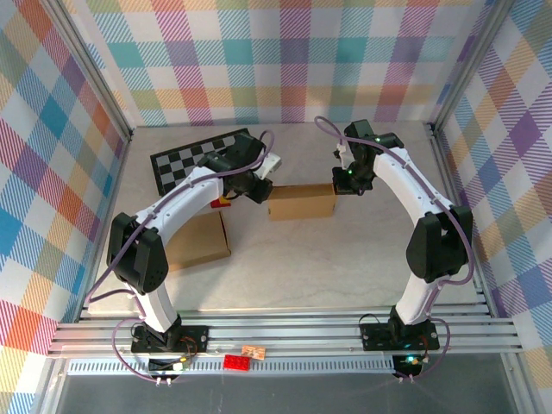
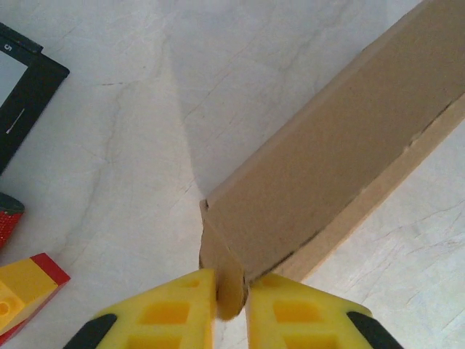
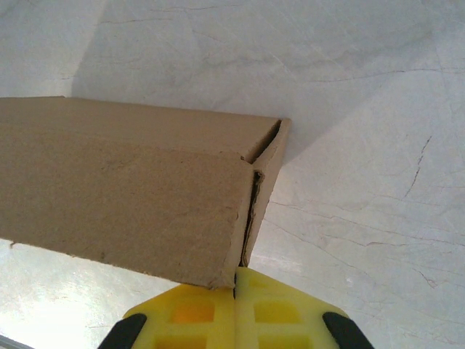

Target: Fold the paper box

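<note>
Paper box (image 1: 301, 202): looks light, thin card, creases easily; hold by end flaps. Left end effector (image 2: 231, 302) still part open around one flap; right end effector (image 3: 235, 305) fully closed at opposite corner.

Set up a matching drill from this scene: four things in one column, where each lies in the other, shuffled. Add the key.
Things
1. box
2. flat cardboard
3. checkerboard
4. red brick

Places
A. off the table, at the near edge
B. far left of the table
C. mid-table, toward the back
D. left side, nearer than the checkerboard

Pairs: 1-C, 2-D, 3-B, 4-A
</note>
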{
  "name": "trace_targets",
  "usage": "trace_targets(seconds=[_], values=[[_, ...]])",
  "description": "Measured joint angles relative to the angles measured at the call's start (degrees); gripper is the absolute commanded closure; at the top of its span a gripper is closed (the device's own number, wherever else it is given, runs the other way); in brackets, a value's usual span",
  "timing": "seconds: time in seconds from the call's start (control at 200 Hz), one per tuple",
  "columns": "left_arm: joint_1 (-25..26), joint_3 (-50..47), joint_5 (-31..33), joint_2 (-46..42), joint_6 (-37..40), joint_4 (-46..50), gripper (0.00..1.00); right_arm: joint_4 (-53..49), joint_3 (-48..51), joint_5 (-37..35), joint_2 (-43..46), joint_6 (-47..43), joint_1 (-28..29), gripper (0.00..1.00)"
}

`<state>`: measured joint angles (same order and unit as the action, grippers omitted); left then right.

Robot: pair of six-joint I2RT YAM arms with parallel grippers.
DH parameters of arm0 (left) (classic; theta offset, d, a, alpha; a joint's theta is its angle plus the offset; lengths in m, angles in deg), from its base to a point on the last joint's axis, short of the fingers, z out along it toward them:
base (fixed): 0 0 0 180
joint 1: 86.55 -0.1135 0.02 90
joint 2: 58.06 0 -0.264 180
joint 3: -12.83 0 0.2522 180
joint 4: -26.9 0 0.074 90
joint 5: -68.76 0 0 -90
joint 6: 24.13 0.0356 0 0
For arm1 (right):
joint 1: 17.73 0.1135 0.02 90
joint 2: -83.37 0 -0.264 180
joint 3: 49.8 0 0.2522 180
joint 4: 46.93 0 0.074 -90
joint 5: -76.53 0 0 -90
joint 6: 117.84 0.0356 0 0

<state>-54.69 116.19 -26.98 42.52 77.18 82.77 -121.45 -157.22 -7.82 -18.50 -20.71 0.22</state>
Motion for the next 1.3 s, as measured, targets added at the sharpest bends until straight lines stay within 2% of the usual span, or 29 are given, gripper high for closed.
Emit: trace_targets(seconds=[0.22, 0.265, 0.335, 0.48, 0.9, 1.3], values=[[0.0, 0.3, -0.7, 0.1, -1.2, 0.4, 0.88, -0.2, -0.2, 0.0, -0.1, 0.2, 0.0, 1.0], [0.0, 0.3, -0.8, 0.2, -1.2, 0.5, 0.87, -0.2, -0.2, 0.0, -0.1, 0.2, 0.0, 1.0], [0.1, 0.3, -0.6, 0.2, -1.1, 0.7, 0.8, -0.2, -0.2, 0.0, -0.3, 0.2, 0.0, 1.0], [0.5, 0.3, -0.1, 0.2, -1.2, 1.3, 0.8, -0.2, -0.3, 0.0, -0.5, 0.2, 0.0, 1.0], [0.6, 1.2, 1.2, 1.1, -1.1, 1.4, 1.0, -0.2, -0.3, 0.0, -0.6, 0.2, 0.0, 1.0], [0.6, 6.6, 0.0, 2.8, -5.4, 6.3, 1.0, -1.9, -3.3, -0.2, -1.7, 0.7, 0.0, 1.0]])
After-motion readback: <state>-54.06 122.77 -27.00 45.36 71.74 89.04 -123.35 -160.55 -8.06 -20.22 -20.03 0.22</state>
